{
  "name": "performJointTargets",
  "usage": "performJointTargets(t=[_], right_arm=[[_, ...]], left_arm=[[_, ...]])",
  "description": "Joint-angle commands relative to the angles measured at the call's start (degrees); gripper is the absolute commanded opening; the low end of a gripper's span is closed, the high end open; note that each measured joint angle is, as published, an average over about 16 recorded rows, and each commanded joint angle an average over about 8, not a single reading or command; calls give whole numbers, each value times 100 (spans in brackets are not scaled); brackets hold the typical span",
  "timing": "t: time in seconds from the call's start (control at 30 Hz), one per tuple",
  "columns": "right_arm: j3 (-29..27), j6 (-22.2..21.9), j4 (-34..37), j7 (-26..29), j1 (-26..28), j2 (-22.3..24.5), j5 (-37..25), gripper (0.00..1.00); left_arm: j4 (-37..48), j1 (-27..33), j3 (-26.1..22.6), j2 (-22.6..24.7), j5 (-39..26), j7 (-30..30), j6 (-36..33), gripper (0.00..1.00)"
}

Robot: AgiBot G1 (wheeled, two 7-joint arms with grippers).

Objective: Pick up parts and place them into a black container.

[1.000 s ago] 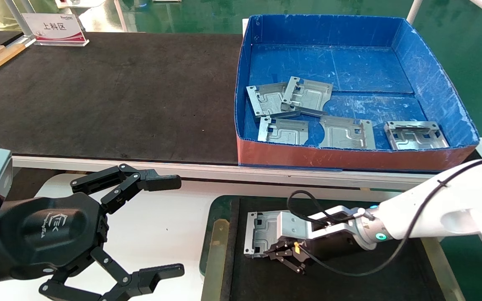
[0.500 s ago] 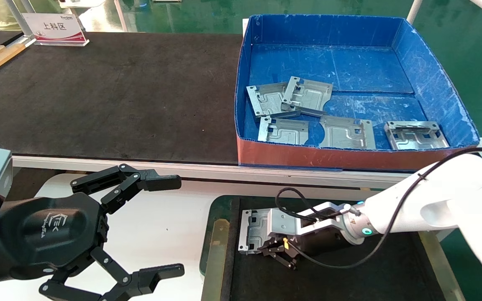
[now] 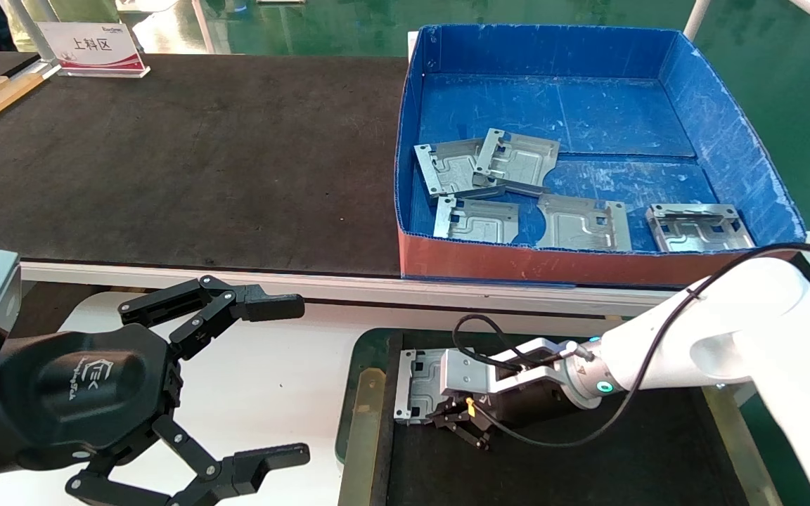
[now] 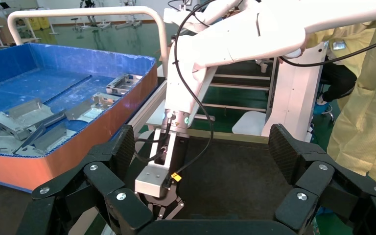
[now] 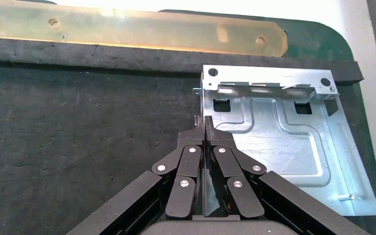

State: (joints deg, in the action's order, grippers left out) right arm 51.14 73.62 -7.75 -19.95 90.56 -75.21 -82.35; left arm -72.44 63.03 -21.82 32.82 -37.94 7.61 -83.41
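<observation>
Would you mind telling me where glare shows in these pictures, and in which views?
Right wrist view: the part held edgewise by the shut right gripper shows bright glints near its tabs, and the tray's strip is washed out pale yellow. Head view: soft sheen on the blue box wall and the parts inside. Left wrist view: highlights on the white right arm.

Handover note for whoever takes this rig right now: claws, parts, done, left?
Right claw: shut on the edge of one part, low over the black container floor, near its left end. Not released.
Left claw: open, empty, parked over the white surface beside the container.
Five parts lie in the blue box; two of them overlap.
Done: this part brought to the container.
Left: release it, then move the five.
</observation>
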Motion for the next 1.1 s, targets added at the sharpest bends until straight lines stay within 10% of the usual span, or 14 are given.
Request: performJointTargets(t=[0.03,0.47,1.1], right_arm=[[-3,8,62,-41,25,-22,6,92],[-36,215,243,-276,163,-14,69,100],[-241,1812,-195,-644,527,612,671,100]], left_arm=[[0,0,0,0,0,0,0,100],[0,0,-1,0,0,0,0,100],[0,0,-1,-1,1,-1,1,100]])
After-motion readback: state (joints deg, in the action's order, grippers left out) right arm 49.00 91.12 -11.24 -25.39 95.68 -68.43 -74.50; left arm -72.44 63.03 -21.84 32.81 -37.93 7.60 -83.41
